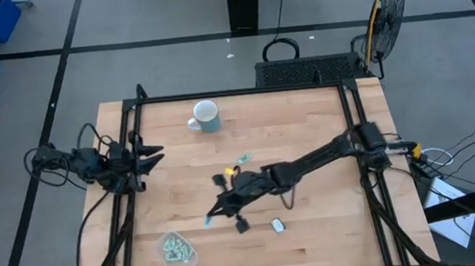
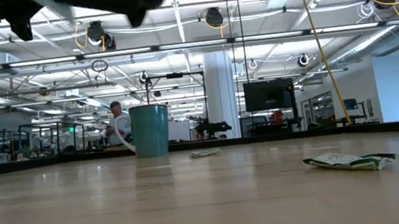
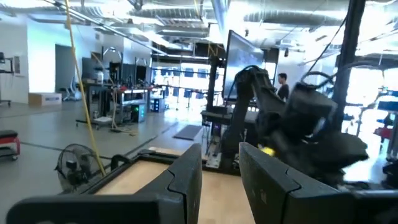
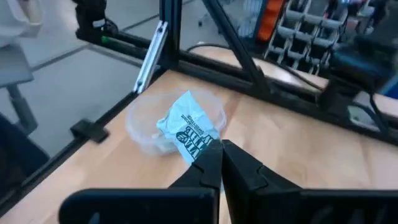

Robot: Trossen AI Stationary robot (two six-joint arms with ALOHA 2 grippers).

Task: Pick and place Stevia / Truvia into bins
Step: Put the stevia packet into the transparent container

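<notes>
Pale green-and-white paper Stevia packet (image 4: 186, 129) is pinched in right gripper (image 4: 219, 151), held up w/ clear round plastic bin (image 4: 140, 127) ahead, prob for the drop. Left gripper (image 3: 221, 171) waits at table edge, fingers slightly apart.

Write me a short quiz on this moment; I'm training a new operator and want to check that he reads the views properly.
1. True or false: the right gripper is shut on a Truvia packet.
2. Where is the left gripper? A) over the bin B) at the table's left edge, away from the packets C) by the mug
3. How many loose packets lie on the table outside the bin in the high view?

Key: 1 false; 2 B; 3 two.
</notes>
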